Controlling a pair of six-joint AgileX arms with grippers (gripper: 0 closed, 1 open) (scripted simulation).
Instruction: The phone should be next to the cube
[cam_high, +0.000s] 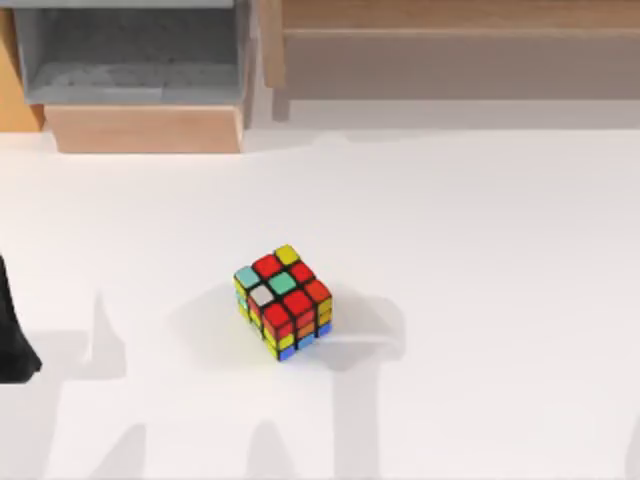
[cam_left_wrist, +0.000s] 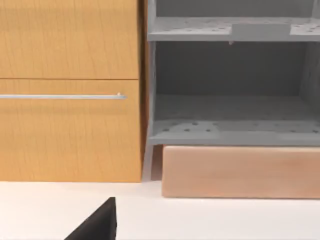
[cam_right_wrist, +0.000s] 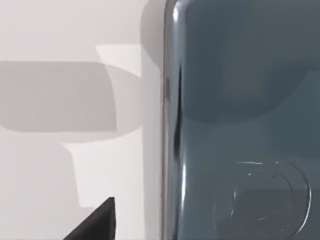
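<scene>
Although the flat, dark glossy grey-black phone (cam_right_wrist: 240, 120) with its thin silvery edge and rounded corner shows close up in the right wrist view, lying flat on the white table (cam_right_wrist: 50, 30), its place relative to the cube cannot be told from that view. The small puzzle cube (cam_high: 283, 301), black-edged with red, yellow, teal, white, orange and blue stickers, sits a little left of the table's middle in the top view, with bare white table (cam_high: 480, 250) all around it. Part of the left arm (cam_high: 14, 330) shows as a dark shape at the table's left edge, parked; its wrist camera looks toward a wooden cabinet front (cam_left_wrist: 70, 90) with a thin metal handle, an open grey shelf unit (cam_left_wrist: 230, 90) and a pale wooden block (cam_left_wrist: 240, 172) at the far side. A dark fingertip (cam_right_wrist: 97, 222) shows in the right wrist view just beside the phone's edge; whether either pincer is open or closed cannot be told. By judgement, the phone is stiff, light, slick and thin against the table, so a hold across its narrow width on the two long silvery edges seems safest, with firm pressure to stop slipping. Nothing is yet being carried.
</scene>
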